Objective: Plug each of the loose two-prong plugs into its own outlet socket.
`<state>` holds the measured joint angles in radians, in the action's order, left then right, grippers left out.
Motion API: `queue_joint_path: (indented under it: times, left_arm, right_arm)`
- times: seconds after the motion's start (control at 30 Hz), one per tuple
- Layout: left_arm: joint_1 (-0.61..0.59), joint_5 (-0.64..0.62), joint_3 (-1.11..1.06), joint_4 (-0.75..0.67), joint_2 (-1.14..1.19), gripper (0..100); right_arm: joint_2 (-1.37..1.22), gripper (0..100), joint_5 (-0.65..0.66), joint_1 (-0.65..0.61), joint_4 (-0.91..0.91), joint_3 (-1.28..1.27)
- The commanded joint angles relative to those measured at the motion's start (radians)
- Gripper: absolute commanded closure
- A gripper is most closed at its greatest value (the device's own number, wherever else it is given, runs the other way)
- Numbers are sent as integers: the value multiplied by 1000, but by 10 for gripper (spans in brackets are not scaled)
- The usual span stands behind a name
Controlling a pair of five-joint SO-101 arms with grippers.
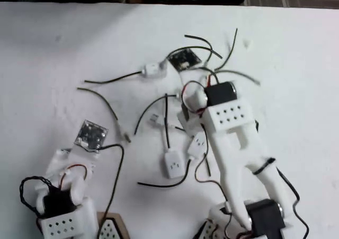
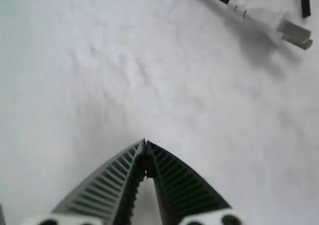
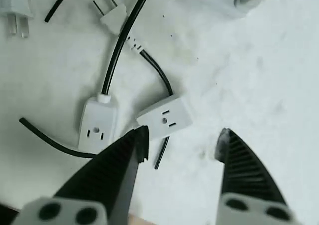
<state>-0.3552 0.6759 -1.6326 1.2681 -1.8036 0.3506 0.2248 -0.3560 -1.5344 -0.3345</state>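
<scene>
The right gripper [image 3: 182, 140] hangs wide open and empty just over the tilted outlet socket [image 3: 165, 117]. A second outlet socket [image 3: 98, 122] lies just beside that socket, and a loose two-prong plug [image 3: 112, 15] lies unplugged a little beyond it. The left gripper [image 2: 145, 145], closed tight on nothing, sits well apart from the tilted outlet socket, with another white plug [image 2: 274, 23] near it.

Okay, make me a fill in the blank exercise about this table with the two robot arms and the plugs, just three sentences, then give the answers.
1. The fingers of the left gripper are ____, with nothing between them.
2. The fingers of the right gripper stand ____ over the table.
3. The two-prong plug lying on the table has a white body and a ____ cord.

Missing words: shut; open; black.
</scene>
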Motion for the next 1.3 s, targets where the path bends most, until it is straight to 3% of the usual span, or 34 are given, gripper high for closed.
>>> queue_joint_path:
  times: [0.0, 0.17, 0.33, 0.5, 0.67, 0.97, 1.17, 1.27]
  left_arm:
    - [41, 12, 63, -84, 2, 976]
    - [145, 3, 150, -110, 4, 976]
    - [268, -25, 233, -55, 8, 976]
    - [357, -68, 269, -23, 10, 976]
    - [381, -72, 331, -17, 47, 892]
    - [392, -75, 753, 92, 604, 899]
    - [541, -84, 848, 66, 957, 874]
    - [602, -216, 858, -37, 1073, 812]
  right_arm:
    - [159, 779, 18, 18, -45, -26]
    - [417, 779, 14, 65, -45, -167]
    - [633, 779, 14, 199, -44, -318]
    - [783, 779, 14, 251, -45, -420]
    - [834, 779, -12, 259, -44, -483]
    - [842, 779, -203, 262, -27, -479]
    - [834, 780, -256, 449, 71, -483]
    - [834, 780, -256, 498, 81, -485]
